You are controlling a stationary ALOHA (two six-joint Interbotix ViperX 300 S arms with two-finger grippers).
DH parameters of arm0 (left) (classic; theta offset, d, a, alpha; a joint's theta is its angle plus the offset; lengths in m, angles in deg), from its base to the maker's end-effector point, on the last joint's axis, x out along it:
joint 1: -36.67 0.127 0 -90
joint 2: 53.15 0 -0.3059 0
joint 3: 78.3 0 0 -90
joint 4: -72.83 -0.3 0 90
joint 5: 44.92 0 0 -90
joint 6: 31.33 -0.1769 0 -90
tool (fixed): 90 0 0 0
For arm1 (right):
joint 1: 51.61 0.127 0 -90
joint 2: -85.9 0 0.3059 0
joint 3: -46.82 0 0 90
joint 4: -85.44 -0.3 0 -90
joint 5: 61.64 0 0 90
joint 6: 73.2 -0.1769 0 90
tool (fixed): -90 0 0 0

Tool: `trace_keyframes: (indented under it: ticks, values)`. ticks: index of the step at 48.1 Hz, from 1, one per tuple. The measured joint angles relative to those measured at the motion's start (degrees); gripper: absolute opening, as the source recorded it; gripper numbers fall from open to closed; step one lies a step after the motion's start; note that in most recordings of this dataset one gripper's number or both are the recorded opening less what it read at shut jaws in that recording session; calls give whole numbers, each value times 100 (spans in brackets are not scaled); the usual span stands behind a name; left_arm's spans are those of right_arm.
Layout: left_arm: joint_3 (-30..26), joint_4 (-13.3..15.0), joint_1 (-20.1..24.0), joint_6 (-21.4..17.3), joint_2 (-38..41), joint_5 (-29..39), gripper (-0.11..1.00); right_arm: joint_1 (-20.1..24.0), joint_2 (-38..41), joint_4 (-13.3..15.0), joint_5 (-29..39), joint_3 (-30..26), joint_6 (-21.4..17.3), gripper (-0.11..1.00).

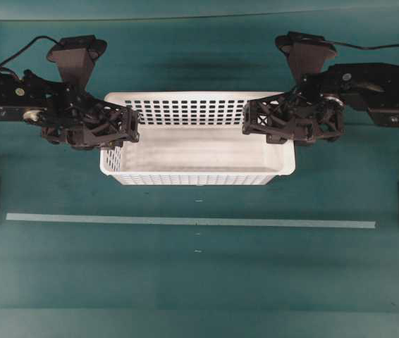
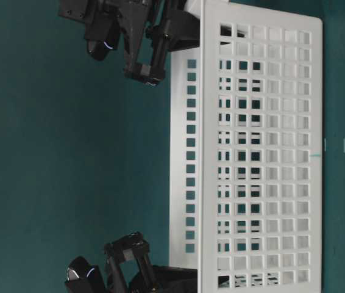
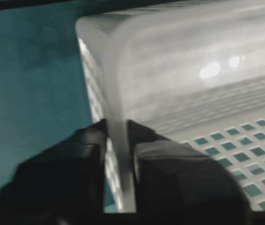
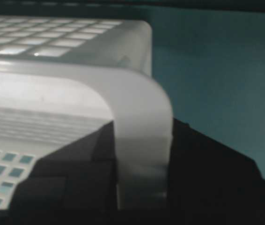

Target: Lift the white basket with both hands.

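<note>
Two grippers are on the white basket (image 1: pixel 198 151) right now, one at each short end. From overhead, the left gripper (image 1: pixel 130 131) bites the left end wall just below the rim, and the right gripper (image 1: pixel 250 121) does the same on the right end, reaching in over the rim. Look at the left wrist view: the basket's thin wall (image 3: pixel 118 154) runs straight down between the two black fingers (image 3: pixel 179 178), one inside the basket, one outside, both pressed against the plastic, so that gripper is clamped on it. Same story on the right wrist view, where the end wall is pinched between dark fingers (image 4: pixel 76 183) on either side. The basket sits in the middle of the green table (image 1: pixel 199 282), its long side parallel to a pale tape line (image 1: pixel 191 222) that lies nearer the front edge, well apart from it. In the table-level view the perforated long wall (image 2: pixel 264 152) fills the frame, with the grippers at each end.
</note>
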Motion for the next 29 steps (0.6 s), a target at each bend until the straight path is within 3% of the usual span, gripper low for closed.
trace_keyframes:
  ticks: [4,29]
  values:
    - [0,0,0,9,0,-18,0,0,0,0,-26,18,0,16]
    - [0,9,0,18,9,-79,-1,18,-70,-18,-70,141,-35,16]
